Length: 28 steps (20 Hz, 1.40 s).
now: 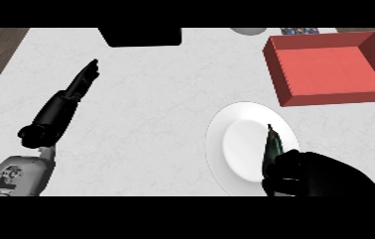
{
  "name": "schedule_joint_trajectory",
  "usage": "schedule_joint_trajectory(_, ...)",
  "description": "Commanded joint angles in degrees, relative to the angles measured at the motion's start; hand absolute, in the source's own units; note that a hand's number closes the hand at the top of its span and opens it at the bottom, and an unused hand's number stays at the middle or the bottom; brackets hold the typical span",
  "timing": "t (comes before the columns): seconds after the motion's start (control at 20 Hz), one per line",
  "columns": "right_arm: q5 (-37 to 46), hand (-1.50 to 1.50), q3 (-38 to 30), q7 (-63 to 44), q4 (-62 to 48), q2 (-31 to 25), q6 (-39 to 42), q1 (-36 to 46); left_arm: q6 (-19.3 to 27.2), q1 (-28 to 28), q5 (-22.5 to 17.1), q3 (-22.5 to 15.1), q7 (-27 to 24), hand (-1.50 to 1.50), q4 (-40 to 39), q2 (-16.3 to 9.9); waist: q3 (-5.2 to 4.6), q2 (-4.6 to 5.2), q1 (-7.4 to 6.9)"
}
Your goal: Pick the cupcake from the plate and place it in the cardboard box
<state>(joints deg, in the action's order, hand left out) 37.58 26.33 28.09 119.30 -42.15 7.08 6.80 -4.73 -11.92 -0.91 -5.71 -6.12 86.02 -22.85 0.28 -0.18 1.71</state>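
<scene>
cupcake itself cannot be made out on the white plate (242, 153), whose centre shows bare; only a thin dark-green sliver stands at the fingertips of the right hand (307, 176), which sits curled over the plate's lower right rim. whether that sliver is the cupcake, and whether the fingers grip it, cannot be told from here. the red box (322, 69) lies up and slightly right of that hand, near, its open tray facing up, with bare bench (161, 109) between plate and box. the left hand (82, 82) rests far across the bench, fingers straight and pointing up-right, well apart from plate and box. a dark block (139, 36) sits at the far edge.
</scene>
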Motion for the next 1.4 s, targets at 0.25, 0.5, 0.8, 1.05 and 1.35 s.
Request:
schedule_joint_trajectory(0.25, -30.97, 1.5, -29.96, 2.43, -14.42, -4.93, 6.13, 1.06, -0.53, 0.6, 0.77, -0.15, -1.46, 0.0, 0.89, 0.07, -0.26, 0.4, -1.41)
schedule_joint_trajectory(0.5, -35.55, 1.5, -35.39, 0.79, -31.58, -7.27, 11.58, 12.35, -1.78, -0.46, 0.36, -0.21, 0.22, 0.0, 1.1, 0.48, -0.28, 0.58, -3.19)
schedule_joint_trajectory(0.8, -23.0, 1.5, -30.53, 6.84, -51.81, -7.53, 9.43, 26.41, -2.38, -3.12, 1.94, -0.82, -1.04, 0.0, -1.85, 2.21, -0.25, 0.95, -3.99)
schedule_joint_trajectory(1.05, -12.98, 1.5, -24.31, 11.01, -63.61, -11.46, 10.85, 31.04, -2.29, -4.41, 1.74, -1.74, 2.34, 0.0, 1.99, 2.98, -0.18, 1.67, -6.29)
schedule_joint_trajectory(1.35, -4.17, 1.5, -17.3, 16.55, -76.16, -11.17, 14.11, 38.54, -1.33, -5.25, 3.57, -3.16, 1.33, 0.0, -1.0, 5.46, -0.19, 1.63, -5.81)
